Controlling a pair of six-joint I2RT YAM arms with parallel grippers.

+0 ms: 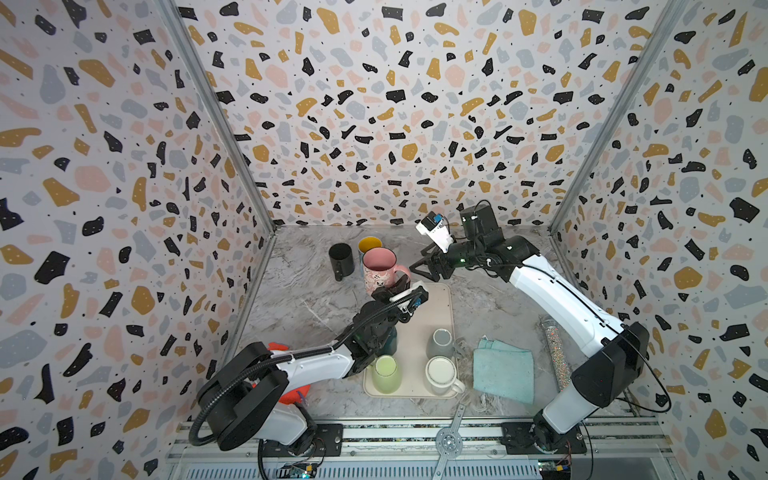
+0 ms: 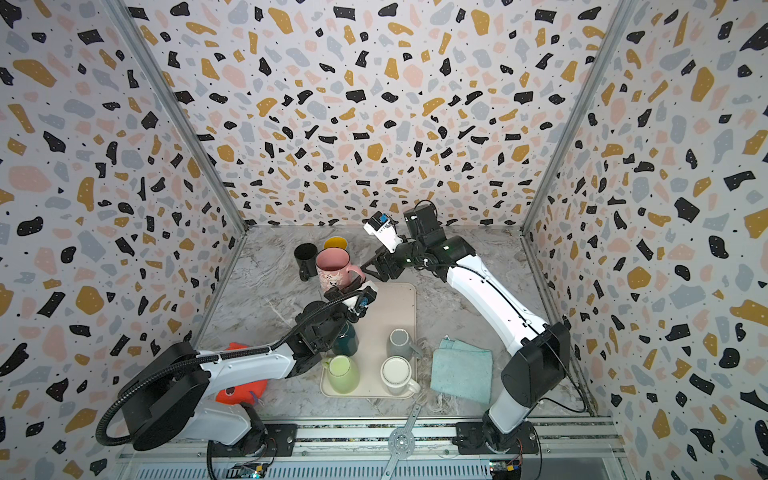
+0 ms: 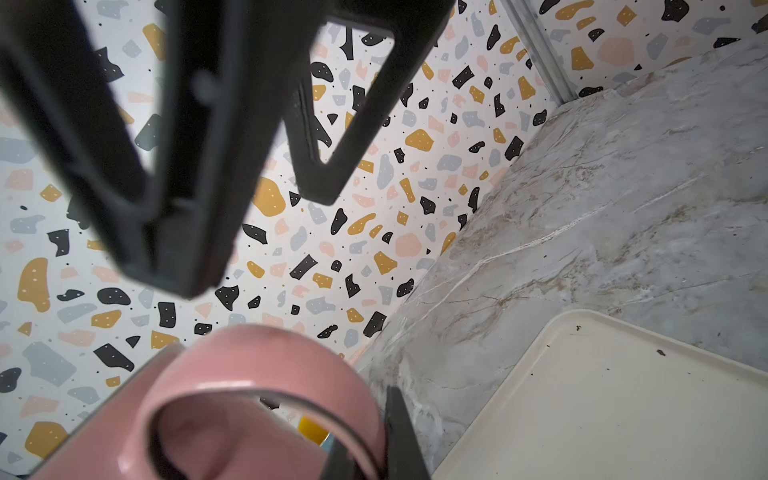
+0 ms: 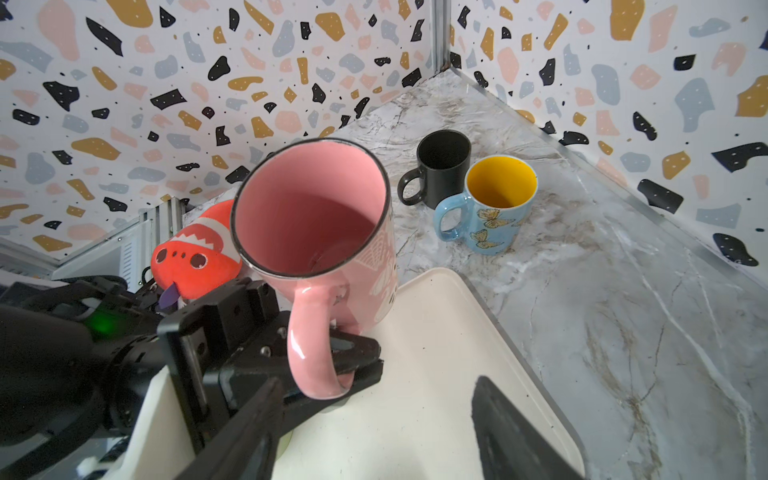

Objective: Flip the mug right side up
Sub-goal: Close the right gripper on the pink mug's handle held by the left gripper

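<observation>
The pink mug (image 1: 380, 270) (image 2: 334, 268) hangs in the air mouth up, a little tilted, above the far left corner of the cream tray (image 1: 432, 307); its base is hidden. In the right wrist view its pink inside (image 4: 316, 216) faces the camera. My left gripper (image 1: 401, 286) (image 2: 353, 287) (image 4: 349, 357) is shut on the mug's handle, whose loop fills the left wrist view (image 3: 257, 399). My right gripper (image 1: 419, 266) (image 2: 372, 266) (image 4: 374, 424) hovers open just right of the mug, touching nothing. Its black fingers (image 3: 195, 174) loom above the mug in the left wrist view.
Behind the pink mug stand a black mug (image 1: 340, 259) (image 4: 442, 166) and a blue mug with a yellow inside (image 1: 370, 244) (image 4: 490, 203). Grey (image 1: 440, 343), white (image 1: 442, 374), green (image 1: 385, 374) and dark teal (image 1: 390, 343) mugs sit on the tray. A teal cloth (image 1: 503, 370), glitter tube (image 1: 555, 353) and orange plush (image 4: 195, 253) lie nearby.
</observation>
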